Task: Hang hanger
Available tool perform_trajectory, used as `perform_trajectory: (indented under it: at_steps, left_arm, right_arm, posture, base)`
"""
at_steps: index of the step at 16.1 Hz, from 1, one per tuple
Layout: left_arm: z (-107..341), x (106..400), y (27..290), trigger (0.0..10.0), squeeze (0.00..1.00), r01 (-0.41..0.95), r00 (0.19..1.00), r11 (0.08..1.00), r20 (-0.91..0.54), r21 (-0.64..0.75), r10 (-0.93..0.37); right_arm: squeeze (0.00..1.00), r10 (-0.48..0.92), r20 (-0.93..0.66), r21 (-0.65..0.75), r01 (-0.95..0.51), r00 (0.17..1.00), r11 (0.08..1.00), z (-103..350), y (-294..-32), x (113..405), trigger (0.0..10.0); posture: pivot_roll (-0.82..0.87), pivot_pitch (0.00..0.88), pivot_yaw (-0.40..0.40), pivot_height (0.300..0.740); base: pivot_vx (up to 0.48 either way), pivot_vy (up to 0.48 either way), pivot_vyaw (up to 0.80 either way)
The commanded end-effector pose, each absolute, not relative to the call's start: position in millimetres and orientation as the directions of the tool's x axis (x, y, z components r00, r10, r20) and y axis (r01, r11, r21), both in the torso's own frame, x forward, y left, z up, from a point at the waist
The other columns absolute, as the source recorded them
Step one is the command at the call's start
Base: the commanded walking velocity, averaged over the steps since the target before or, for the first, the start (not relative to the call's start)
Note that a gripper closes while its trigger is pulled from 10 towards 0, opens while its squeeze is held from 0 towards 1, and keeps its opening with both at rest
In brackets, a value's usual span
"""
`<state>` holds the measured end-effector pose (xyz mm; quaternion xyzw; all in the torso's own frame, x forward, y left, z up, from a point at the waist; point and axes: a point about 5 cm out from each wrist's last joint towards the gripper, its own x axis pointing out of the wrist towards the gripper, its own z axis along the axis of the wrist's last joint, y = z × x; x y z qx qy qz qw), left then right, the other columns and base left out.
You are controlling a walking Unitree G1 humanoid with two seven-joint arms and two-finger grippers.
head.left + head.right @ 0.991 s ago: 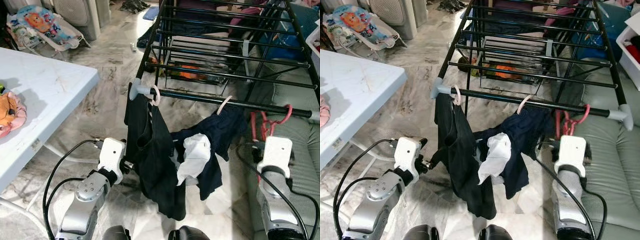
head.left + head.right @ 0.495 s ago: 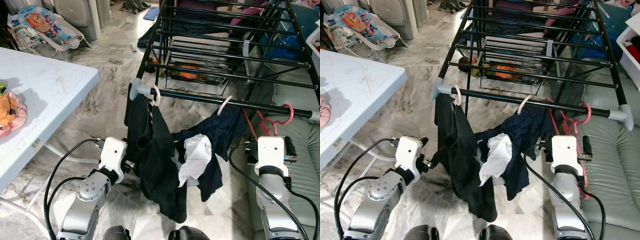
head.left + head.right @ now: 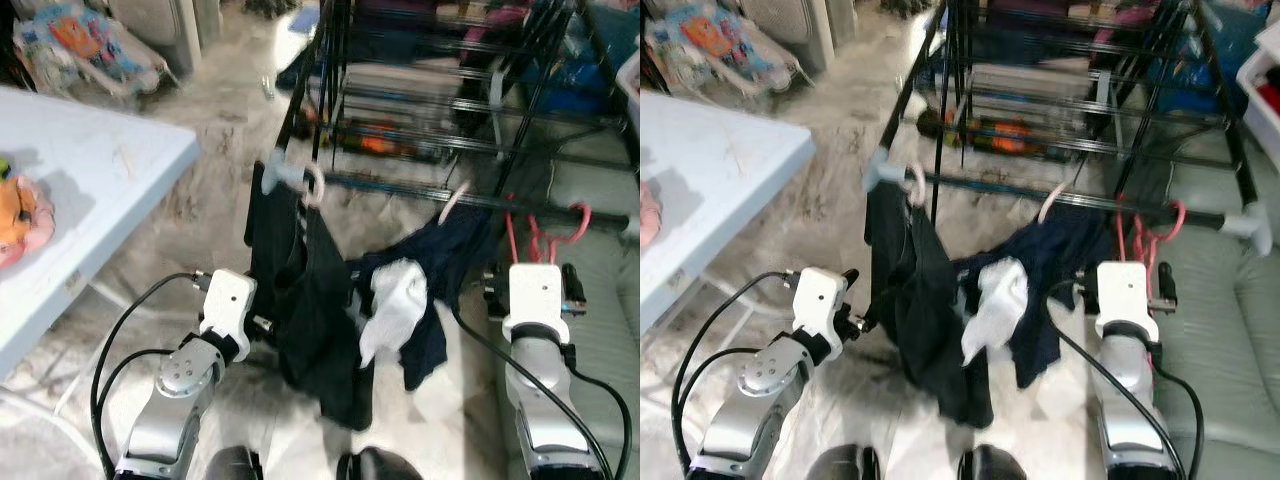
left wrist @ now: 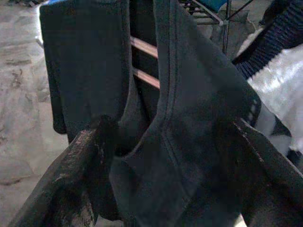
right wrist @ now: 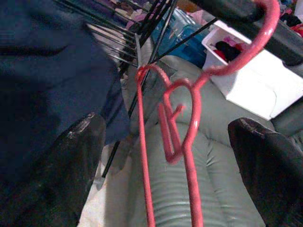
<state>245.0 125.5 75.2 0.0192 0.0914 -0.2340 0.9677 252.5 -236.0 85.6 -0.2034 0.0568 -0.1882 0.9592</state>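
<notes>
A black metal clothes drying rack (image 3: 470, 110) stands on the marble floor (image 3: 200, 190), and along its near front rail (image 3: 1080, 205) hang three things. At the rail's left end, by the grey corner cap, a pale hook carries a long black garment (image 3: 310, 320). Near the middle of the rail another pale hook holds a dark navy garment (image 3: 440, 270) with a white cloth (image 3: 395, 310) bunched against its lower left side. Toward the rail's right end the red plastic hanger (image 5: 182, 137) hangs empty, its hook over the rail and its thin frame dropping in front of the grey-green sofa cushion (image 5: 222, 198). The right end effector (image 5: 165, 156) is just in front of the red hanger, its two black fingers (image 5: 61, 161) spread wide to either side of the frame and touching nothing, so it is released. The left end effector (image 4: 165, 156) sits low beside the black garment, its fingers (image 4: 80, 161) also spread apart with a fold of the dark fabric lying between them, not clamped. A pale blue worktop (image 3: 90, 190) stands to the left, with a small pink and orange pile of clothes near its left edge.
</notes>
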Motion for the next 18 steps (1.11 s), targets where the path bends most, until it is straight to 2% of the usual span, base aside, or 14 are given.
perform_trajectory:
  at_steps: [1,8,11,13,14,17,18]
  left_arm:
    - [73,245,126,10.0,0.0,0.454,0.875,0.891,-0.194,0.004,-0.444]
    - [73,247,125,10.0,0.0,0.458,0.874,0.889,-0.194,0.013,-0.447]
    - [75,251,129,10.0,0.0,0.434,0.888,0.901,-0.184,0.024,-0.423]
    - [84,261,142,10.0,0.0,0.359,0.926,0.933,-0.133,0.024,-0.353]
    - [89,267,152,10.0,0.0,0.276,0.958,0.959,-0.098,0.056,-0.27]
    - [92,273,163,10.0,0.0,0.177,0.982,0.982,-0.071,0.069,-0.173]
    - [94,276,171,10.0,0.0,0.107,0.993,0.989,-0.052,0.099,-0.102]
  right_arm:
    - [0.0,-0.375,-0.032,-0.413,0.329,0.927,0.849,87,-234,253,10.0]
    - [0.0,-0.345,-0.021,-0.405,0.308,0.938,0.861,90,-229,260,10.0]
    - [0.0,-0.275,0.002,-0.385,0.255,0.961,0.887,93,-215,265,10.0]
    - [0.0,-0.218,-0.004,-0.384,0.2,0.976,0.901,91,-206,266,10.0]
    - [0.0,-0.191,0.0,-0.368,0.177,0.982,0.913,93,-202,269,10.0]
    - [0.0,-0.148,0.006,-0.322,0.142,0.989,0.936,95,-196,273,10.0]
    - [0.0,-0.079,0.015,-0.277,0.08,0.997,0.958,98,-187,276,10.0]
  posture:
    - [-0.04,0.031,-0.029,0.74]
    - [-0.03,0.019,-0.032,0.74]
    - [-0.03,0.02,-0.027,0.74]
    - [-0.01,0.017,-0.036,0.74]
    - [-0.01,0.017,-0.04,0.74]
    - [-0.01,0.016,-0.043,0.74]
    - [-0.01,0.015,-0.044,0.74]
  base:
    - [-0.326,0.0,0.0]
    - [-0.288,0.0,0.0]
    - [0.0,0.0,0.0]
    - [0.0,0.0,0.4]
    - [0.0,0.0,0.8]
    - [0.0,0.0,0.8]
    - [0.0,0.0,0.8]
